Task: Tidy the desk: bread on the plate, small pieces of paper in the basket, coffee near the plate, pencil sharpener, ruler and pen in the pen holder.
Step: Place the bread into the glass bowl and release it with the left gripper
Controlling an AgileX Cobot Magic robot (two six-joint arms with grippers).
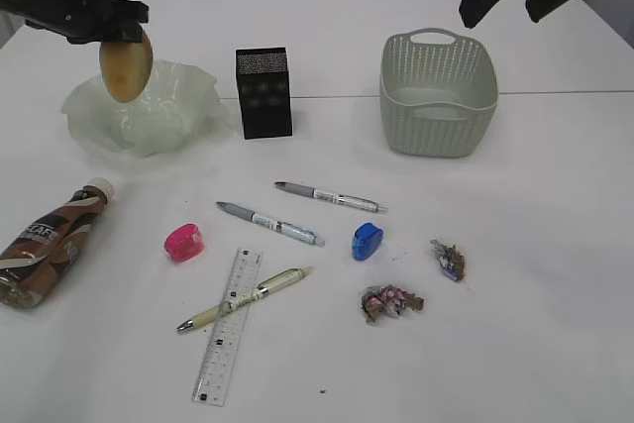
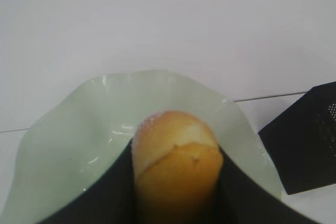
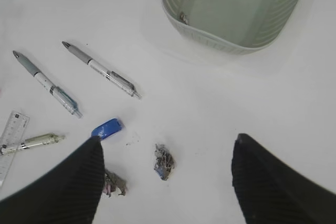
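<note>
Bread golden-brown, sugar-dusted (pinched upright), above pale green plate

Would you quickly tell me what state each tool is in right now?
Left tool: closed on the bread, above the plate.
Right tool: open, holding nothing.

Surface: plain white tabletop, faint seam crossing mid-frame.
Backdrop: pale panels along the top edge.
Light: even, soft.
</note>
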